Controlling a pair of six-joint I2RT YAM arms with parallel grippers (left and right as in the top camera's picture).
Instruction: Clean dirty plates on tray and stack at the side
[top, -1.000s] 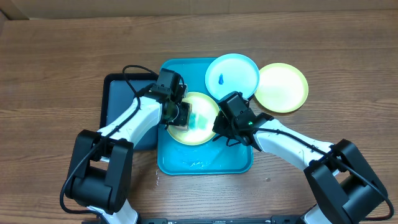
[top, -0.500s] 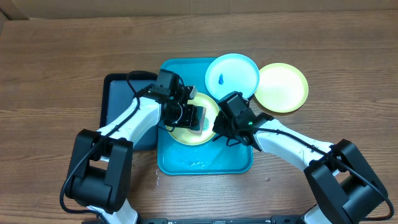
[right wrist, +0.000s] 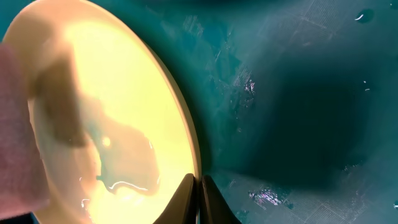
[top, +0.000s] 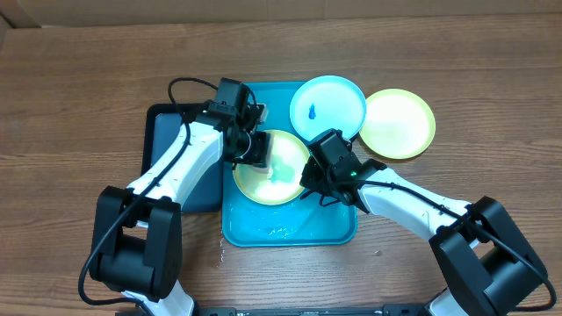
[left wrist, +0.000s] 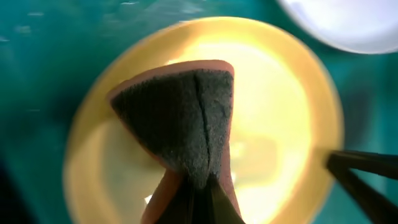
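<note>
A yellow-green plate [top: 279, 175] lies wet in the turquoise tray [top: 290, 230]. My left gripper [top: 253, 151] is shut on a folded sponge [left wrist: 183, 124], dark scrub side up, over the plate's [left wrist: 273, 112] left part. My right gripper [top: 307, 184] is shut on that plate's right rim [right wrist: 189, 149], with water on the plate face [right wrist: 112, 124]. A light blue plate [top: 327, 107] with a small blue smudge rests on the tray's far right corner. A second yellow-green plate [top: 397, 124] lies on the table to its right.
A black tray [top: 167, 149] sits left of the turquoise tray, partly under my left arm. Water pools on the turquoise tray floor [right wrist: 292, 93] near its front. Wooden table [top: 79, 96] surrounds everything.
My left gripper with the sponge has moved back and left across the plate, from its middle toward its far left edge. The right gripper has held still on the rim.
</note>
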